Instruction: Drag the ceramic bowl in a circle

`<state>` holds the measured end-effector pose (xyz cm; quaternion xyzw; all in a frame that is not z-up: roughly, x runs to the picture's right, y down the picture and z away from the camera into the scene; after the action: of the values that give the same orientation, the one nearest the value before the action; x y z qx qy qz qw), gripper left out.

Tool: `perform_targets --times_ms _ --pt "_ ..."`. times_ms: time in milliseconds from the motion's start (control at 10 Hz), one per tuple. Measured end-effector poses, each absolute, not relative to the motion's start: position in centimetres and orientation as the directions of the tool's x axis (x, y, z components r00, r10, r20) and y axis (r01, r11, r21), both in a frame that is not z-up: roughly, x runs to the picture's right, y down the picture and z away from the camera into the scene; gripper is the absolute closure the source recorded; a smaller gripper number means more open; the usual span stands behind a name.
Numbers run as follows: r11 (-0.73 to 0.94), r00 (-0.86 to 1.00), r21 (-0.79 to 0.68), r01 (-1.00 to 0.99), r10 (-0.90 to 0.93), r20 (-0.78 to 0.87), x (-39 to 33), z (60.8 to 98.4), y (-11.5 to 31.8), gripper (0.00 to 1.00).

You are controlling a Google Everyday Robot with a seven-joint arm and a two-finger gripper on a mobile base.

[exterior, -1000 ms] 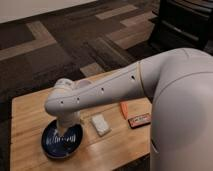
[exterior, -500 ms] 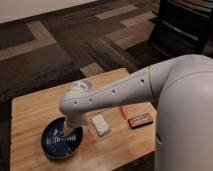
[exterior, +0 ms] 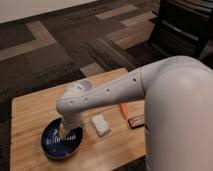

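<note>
The ceramic bowl (exterior: 56, 142) is a wide, shallow, dark-blue dish sitting at the front left of the wooden table (exterior: 35, 110). My white arm reaches across from the right and bends down over it. The gripper (exterior: 64, 134) points straight down into the bowl, its tip inside the rim at the bowl's right part. The wrist hides part of the bowl's inside.
A small white packet (exterior: 100, 125) lies just right of the bowl. Further right are an orange item (exterior: 123, 110) and a dark red-edged flat package (exterior: 136, 120), partly behind my arm. The table's front edge runs close below the bowl. Dark patterned carpet surrounds the table.
The bowl has stayed in the same place with the gripper inside it. My elbow has swung right.
</note>
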<state>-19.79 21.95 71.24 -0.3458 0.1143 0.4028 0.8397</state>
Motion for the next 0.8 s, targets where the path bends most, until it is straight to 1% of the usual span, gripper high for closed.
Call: perform_targets --times_ms 300,400,500,600,800 --pt "0.605 0.816 -0.548 -0.578 0.436 -0.38 -27.8 69.1 21.6 0.35" --pt "0.626 0.846 -0.569 -0.534 0.4 -0.353 -30.1 68.5 21.6 0.35" --pt "0.643 0.862 -0.574 -0.507 0.383 -0.331 -32.3 68.3 20.7 0.35" --pt "0.645 0.858 -0.566 -0.514 0.39 -0.335 -32.6 68.4 19.9 0.35" --pt "0.652 0.818 -0.494 -0.575 0.448 -0.362 -31.4 68.3 16.9 0.35"
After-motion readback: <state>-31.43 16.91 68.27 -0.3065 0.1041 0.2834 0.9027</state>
